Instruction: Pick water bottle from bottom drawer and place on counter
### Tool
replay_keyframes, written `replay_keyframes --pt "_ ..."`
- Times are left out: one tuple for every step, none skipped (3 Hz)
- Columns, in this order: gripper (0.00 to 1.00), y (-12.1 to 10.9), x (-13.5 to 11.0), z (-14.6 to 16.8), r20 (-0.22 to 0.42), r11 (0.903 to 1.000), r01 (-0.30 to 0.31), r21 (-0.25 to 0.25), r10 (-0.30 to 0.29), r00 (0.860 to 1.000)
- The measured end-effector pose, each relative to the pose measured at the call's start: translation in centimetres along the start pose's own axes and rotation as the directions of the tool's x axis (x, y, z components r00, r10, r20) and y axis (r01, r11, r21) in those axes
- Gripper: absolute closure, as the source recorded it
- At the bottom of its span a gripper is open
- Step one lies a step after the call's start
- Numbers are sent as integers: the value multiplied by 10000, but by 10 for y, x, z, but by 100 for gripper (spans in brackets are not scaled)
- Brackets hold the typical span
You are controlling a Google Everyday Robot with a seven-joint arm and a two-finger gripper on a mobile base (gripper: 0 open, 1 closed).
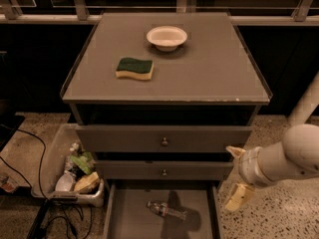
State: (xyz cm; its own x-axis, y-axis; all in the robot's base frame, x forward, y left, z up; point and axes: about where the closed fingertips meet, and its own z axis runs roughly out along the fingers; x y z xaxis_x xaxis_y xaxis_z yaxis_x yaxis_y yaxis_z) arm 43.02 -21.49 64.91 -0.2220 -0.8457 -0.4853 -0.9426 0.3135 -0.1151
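Observation:
The water bottle (166, 210), small and clear, lies on its side on the grey floor of the open bottom drawer (130, 217). My gripper (236, 175) hangs to the right of the drawers, beside the cabinet's right edge and above the drawer's right wall. Its two pale fingers (238, 197) stand spread apart and hold nothing. The bottle lies down and to the left of it. The counter (209, 73) is the broad grey cabinet top above.
A white bowl (167, 37) and a green-and-yellow sponge (134, 67) sit on the counter. Two shut drawers with round knobs (164, 142) are above the open one. A bin of clutter (75, 169) stands on the floor at the left, with cables near it.

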Motion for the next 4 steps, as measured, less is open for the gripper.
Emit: replay_keyframes --pt "0 -7 19 46 581 9999 -108 -43 110 9982" --pt "0 -12 39 93 931 9989 -425 -183 440 9947" --pt "0 -9 61 139 839 9932 -900 -743 962 9918" --pt "0 -9 61 139 839 9932 -900 -743 962 9918"
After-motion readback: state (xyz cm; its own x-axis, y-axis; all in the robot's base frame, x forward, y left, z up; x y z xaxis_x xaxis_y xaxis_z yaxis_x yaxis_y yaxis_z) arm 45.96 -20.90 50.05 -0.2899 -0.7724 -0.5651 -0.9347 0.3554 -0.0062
